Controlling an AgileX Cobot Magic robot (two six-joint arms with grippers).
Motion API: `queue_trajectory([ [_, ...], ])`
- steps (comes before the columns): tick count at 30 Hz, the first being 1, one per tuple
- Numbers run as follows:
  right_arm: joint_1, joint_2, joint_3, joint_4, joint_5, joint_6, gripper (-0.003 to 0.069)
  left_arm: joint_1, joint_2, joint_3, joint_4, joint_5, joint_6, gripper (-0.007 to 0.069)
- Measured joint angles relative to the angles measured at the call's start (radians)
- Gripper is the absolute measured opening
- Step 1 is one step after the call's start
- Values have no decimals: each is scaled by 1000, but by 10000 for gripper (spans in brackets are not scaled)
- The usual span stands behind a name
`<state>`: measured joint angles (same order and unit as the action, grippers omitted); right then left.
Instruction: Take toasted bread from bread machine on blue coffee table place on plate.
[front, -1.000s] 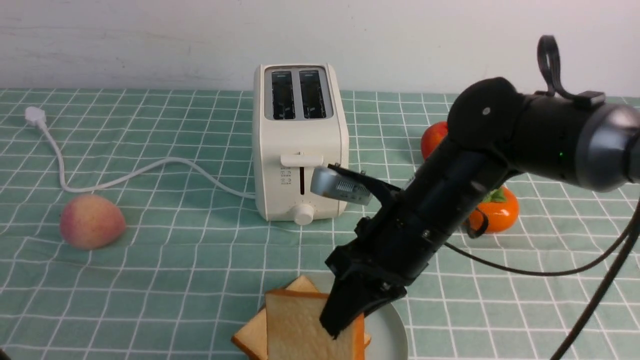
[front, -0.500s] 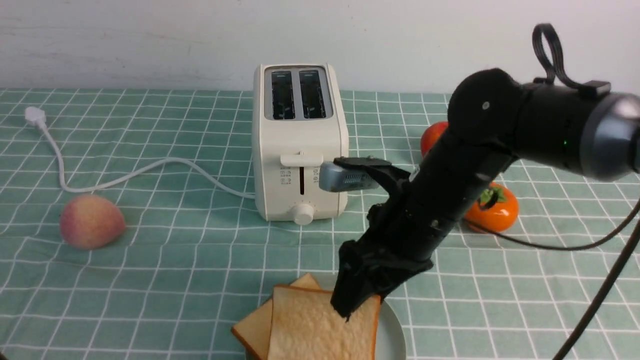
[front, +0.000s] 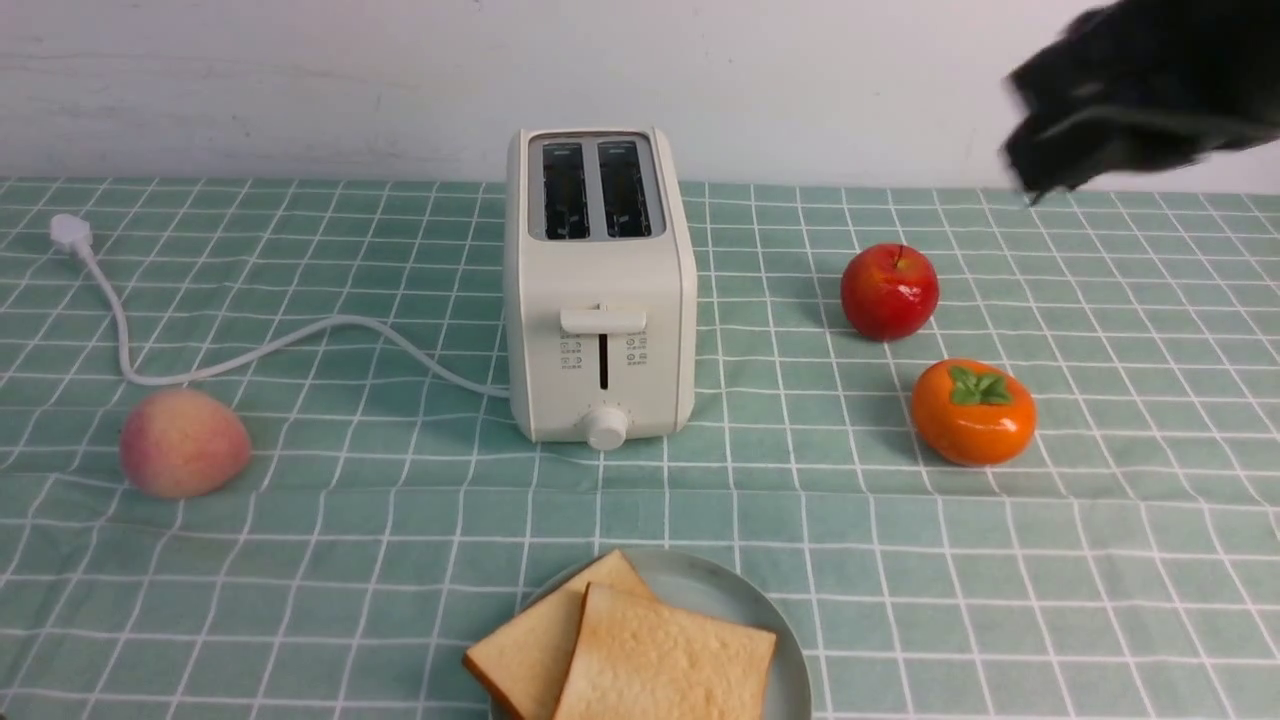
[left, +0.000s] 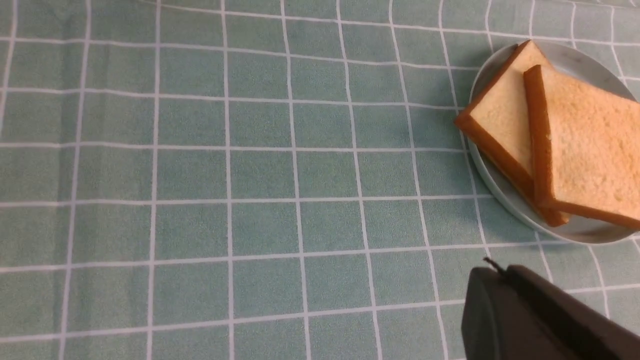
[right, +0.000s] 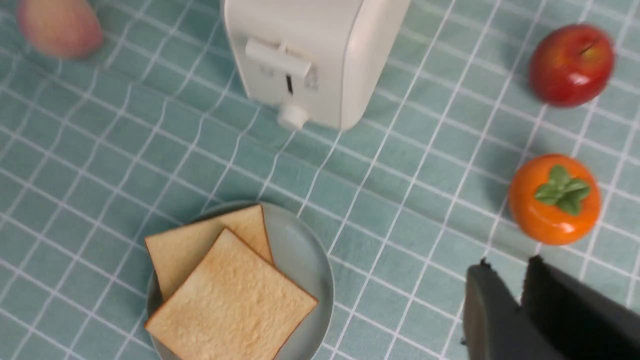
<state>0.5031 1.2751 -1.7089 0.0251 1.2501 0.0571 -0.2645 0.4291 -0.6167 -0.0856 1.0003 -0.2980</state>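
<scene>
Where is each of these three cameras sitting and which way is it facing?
Front view: on the robot's side between its arms, facing forward across the table at the toaster; only a blurred bit of the right arm shows.
Left wrist view: on the left arm, looking down at the table and the plate; the left tool shows.
Right wrist view: on the right arm, high, looking down on toaster, plate, apple; the right tool shows.
Shared: all three show two toast slices on the plate.

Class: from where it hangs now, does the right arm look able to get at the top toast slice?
Probably yes: the top toast slice lies uncovered on the plate, nothing standing between it and the right end effector.
</scene>
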Motion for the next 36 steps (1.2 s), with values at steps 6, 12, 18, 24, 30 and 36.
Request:
queue_trajectory([
  [6, 0, -339, 215, -25, -51, 71, -16, 0, 0, 43, -5, -93, 0, -14],
  [12, 0, -863, 785, -78, -507, 96, -11, 0, 0, 128, -57, -270, 0, -14],
  [18, 0, -1250, 1271, -172, -724, 159, -8, 0, 0, 174, -62, -369, 0, -14],
  [24, -7, -1227, 1417, -221, -774, 259, -1, 0, -32, 179, -65, -376, 9, -14],
  [30, -8, -1192, 1423, -240, -869, 274, 2, 0, -193, 179, -63, -354, 45, -14],
  [36, -8, -1192, 1423, -245, -883, 274, 3, 0, -294, 179, -64, -359, 46, -14],
])
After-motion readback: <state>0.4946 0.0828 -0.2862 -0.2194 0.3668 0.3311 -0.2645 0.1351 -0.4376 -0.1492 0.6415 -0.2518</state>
